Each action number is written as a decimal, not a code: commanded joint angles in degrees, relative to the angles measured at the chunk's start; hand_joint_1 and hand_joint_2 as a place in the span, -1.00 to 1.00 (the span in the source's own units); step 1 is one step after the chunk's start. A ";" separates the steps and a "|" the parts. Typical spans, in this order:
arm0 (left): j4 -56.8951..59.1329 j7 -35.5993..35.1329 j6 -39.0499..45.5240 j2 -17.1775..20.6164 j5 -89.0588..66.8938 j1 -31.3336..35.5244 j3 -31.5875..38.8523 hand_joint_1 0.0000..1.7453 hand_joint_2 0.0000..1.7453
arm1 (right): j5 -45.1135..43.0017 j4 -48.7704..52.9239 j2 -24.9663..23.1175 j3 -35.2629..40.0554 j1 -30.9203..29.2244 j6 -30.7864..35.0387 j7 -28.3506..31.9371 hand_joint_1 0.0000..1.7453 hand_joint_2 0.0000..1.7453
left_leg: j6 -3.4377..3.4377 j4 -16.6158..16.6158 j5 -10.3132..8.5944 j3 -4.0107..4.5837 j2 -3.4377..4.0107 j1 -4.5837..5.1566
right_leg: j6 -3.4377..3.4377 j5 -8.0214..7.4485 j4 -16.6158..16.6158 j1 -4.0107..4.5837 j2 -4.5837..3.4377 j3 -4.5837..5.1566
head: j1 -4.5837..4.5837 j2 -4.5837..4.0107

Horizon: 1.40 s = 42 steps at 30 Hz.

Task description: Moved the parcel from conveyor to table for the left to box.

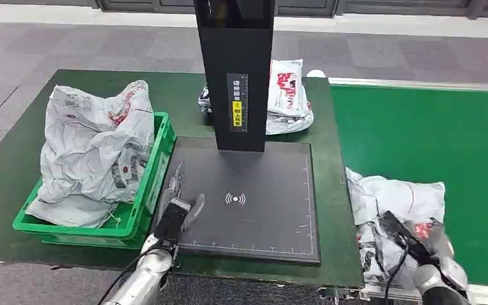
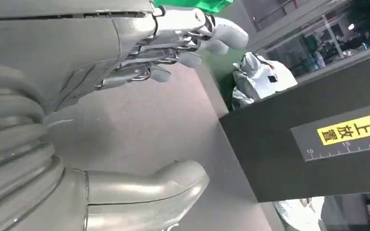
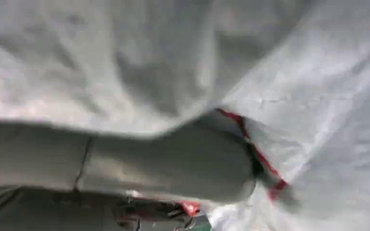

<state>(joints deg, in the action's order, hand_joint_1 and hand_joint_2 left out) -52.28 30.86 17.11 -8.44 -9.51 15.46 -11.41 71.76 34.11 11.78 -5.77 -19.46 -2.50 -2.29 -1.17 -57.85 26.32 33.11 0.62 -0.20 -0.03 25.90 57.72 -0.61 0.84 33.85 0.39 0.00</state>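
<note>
**Right hand on the parcel at the conveyor's near edge**

A crumpled white parcel with red print is seen lying on the green conveyor, at its near edge, just beside the dark green tabletop. The right hand is laid on the near part of this parcel; in the right wrist view the thick grey thumb is pressed against the white wrapping, with folds of it draped over the hand. Whether the parcel is truly gripped cannot be told, since the other fingers are hidden.

The left hand is held over the left edge of the dark scanner pad, close to the green crate. Its fingers are spread apart from the thumb and nothing is held in it.

The crate is placed on the left part of the tabletop and is filled by a large white bag that rises above its rim. A black post with a yellow label is set at the far edge of the pad. Behind the post, further white parcels are piled on the tabletop.
</note>
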 commanded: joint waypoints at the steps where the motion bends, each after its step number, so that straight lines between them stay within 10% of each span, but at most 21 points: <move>1: 8.17 -0.52 -0.30 1.36 -0.64 4.33 -3.72 -1.00 1.00 | -2.05 -12.93 -5.85 13.24 -5.66 -6.42 4.85 1.00 1.00 | -0.04 0.05 0.05 -0.23 0.41 -0.19 | -0.04 -0.12 -0.15 0.18 -0.46 -0.16 | -0.02 0.00; 11: 7.39 -0.50 -0.23 1.91 -0.59 3.77 -3.78 -1.00 1.00 | -6.72 -12.98 -4.47 17.29 -7.84 -4.37 5.80 1.00 1.00 | -0.19 0.14 0.43 -0.53 1.21 -0.45 | -0.18 -0.15 -0.22 0.22 -1.28 -0.66 | -0.02 0.00; 20: -0.35 -1.63 2.57 2.48 -2.14 -1.25 -1.20 -1.00 1.00 | -19.56 10.15 -8.90 16.50 -7.59 23.16 6.11 1.00 1.00 | -0.26 0.08 0.44 -0.46 1.50 -0.44 | -0.22 -0.14 -0.08 0.18 -1.54 -0.54 | -0.02 0.00; 24: 2.79 0.56 5.19 0.44 -1.19 2.31 -0.19 -1.00 1.00 | -24.71 34.76 -8.22 21.13 -2.97 23.13 6.41 1.00 1.00 | -0.30 -0.07 0.42 -0.07 1.36 -0.34 | -0.24 -0.06 0.16 0.12 -1.40 -0.09 | -0.02 0.00; 42: 5.26 2.71 9.39 -1.47 -0.99 7.73 -0.69 -1.00 1.00 | -28.80 30.13 -13.49 32.51 -18.92 23.18 8.05 1.00 1.00 | -0.22 -0.05 -0.21 0.11 0.22 -0.23 | -0.23 -0.26 0.14 0.15 -0.30 0.24 | 0.00 0.00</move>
<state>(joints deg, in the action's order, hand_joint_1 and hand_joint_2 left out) -50.29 33.68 25.68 -9.55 -10.27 19.45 -12.81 45.88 64.11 0.59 19.06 -30.80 23.43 5.40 -1.43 -57.86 26.10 33.15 0.68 -0.47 -0.27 25.66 57.80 -0.42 0.76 33.92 0.39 0.00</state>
